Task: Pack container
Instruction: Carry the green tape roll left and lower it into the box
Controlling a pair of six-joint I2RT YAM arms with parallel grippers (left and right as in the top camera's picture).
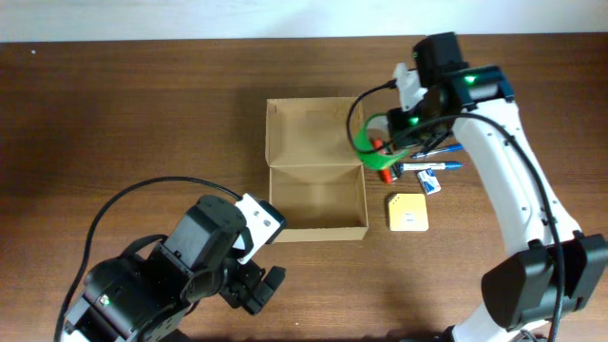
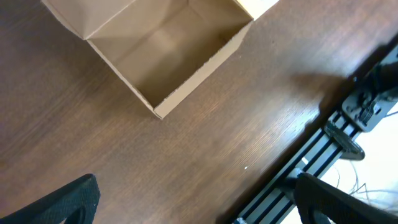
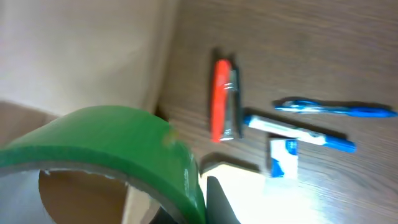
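Container (image 1: 318, 201) — likely light, stiff cardboard, mid-table; take it by a side wall.
Right gripper (image 1: 380, 144) pinching green tape roll (image 3: 112, 134) at its right rim; left gripper (image 1: 261, 293) spread.

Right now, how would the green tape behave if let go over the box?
The tape is a hollow ring, so it is probably light and fairly stiff. Being round, it may roll if it lands on edge, though the open box walls would likely stop it.

brown wooden table (image 1: 142, 114), green tape roll (image 3: 112, 134), red-orange stapler (image 3: 219, 99) beside two blue pens (image 3: 336, 110), small blue-white packet (image 3: 283, 157), yellow square pad (image 1: 407, 212) nearby
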